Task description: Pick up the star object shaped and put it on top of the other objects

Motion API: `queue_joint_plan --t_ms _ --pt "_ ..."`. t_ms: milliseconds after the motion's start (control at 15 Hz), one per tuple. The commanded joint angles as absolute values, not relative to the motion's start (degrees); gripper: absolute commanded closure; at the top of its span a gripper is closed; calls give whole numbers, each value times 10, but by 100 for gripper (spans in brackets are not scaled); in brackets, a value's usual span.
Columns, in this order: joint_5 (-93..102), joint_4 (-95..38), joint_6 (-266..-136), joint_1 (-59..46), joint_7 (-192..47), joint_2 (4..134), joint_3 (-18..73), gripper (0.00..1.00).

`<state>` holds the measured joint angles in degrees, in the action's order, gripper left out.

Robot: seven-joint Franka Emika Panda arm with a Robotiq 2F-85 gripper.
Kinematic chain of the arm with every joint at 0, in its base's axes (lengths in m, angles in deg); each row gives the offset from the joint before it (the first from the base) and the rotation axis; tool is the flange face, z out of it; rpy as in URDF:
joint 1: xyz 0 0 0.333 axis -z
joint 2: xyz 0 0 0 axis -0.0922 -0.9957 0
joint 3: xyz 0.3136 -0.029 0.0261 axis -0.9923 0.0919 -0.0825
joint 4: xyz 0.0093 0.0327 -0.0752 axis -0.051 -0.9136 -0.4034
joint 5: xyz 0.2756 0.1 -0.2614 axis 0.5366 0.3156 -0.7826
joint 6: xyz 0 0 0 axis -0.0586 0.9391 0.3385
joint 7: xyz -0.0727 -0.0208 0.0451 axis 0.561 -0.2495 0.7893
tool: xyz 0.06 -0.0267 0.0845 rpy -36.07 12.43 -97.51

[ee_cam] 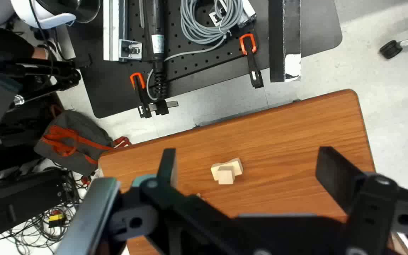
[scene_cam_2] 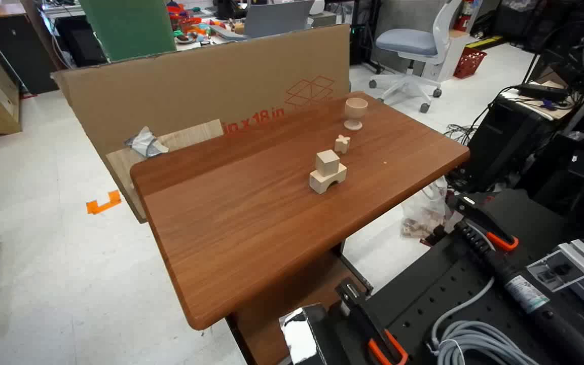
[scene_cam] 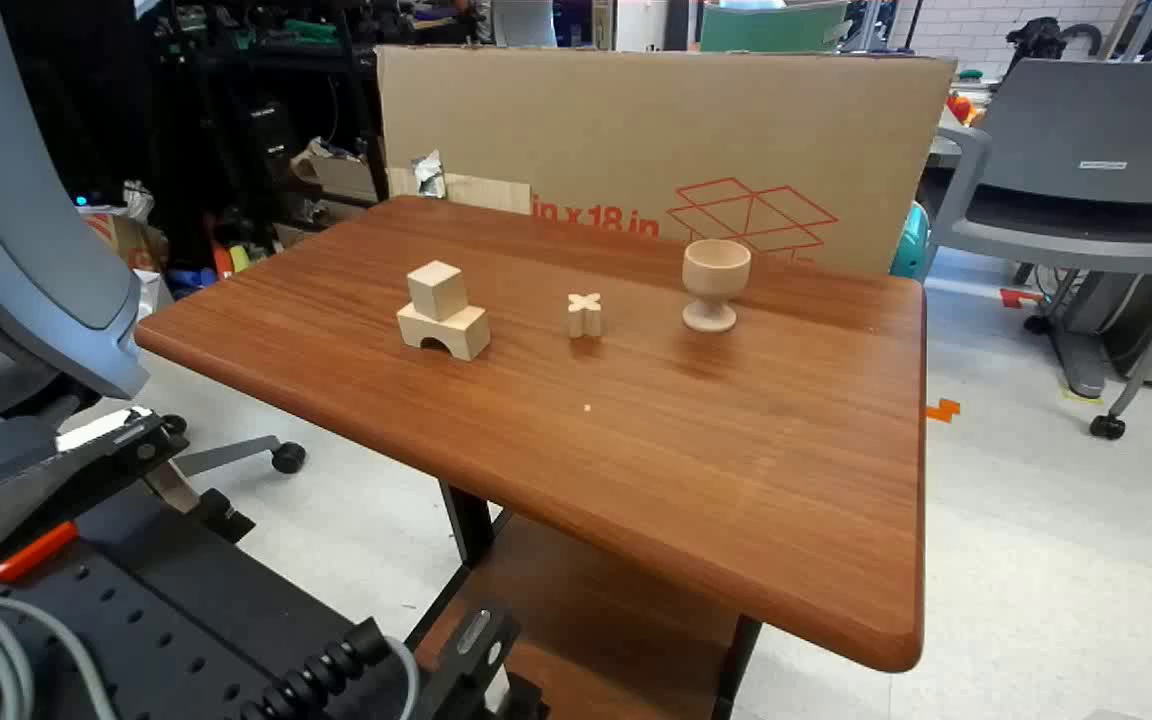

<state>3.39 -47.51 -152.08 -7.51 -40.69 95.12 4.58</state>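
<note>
The star object, a small pale wooden cross-shaped piece, stands on the brown table in both exterior views. In the wrist view only a sliver of it shows past my left-hand finger linkage. The pale wooden arch block sits on the table with the pale cube stacked on it. My gripper is wide open with nothing between its fingers, high above the table. The gripper is out of frame in both exterior views.
A round wooden goblet-shaped piece stands on the table beyond the star. A tiny pale speck lies on the tabletop. A cardboard sheet stands along one table edge. A black platform with clamps and cables lies across a gap.
</note>
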Motion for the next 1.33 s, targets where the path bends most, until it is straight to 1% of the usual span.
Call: queue_joint_plan --t_ms 0,333,667,933,1133,1267 --pt "31 -473 -1519 -99 -403 949 67 0" --pt "31 -473 -1519 -99 -403 949 67 0" --pt "24 -494 -1605 -92 -485 953 109 0" --pt "13 -473 -1625 -78 -533 904 149 0" --pt "-22 -435 -1615 -69 -548 831 175 0" --pt "-44 -414 -1633 -68 -567 786 192 0"
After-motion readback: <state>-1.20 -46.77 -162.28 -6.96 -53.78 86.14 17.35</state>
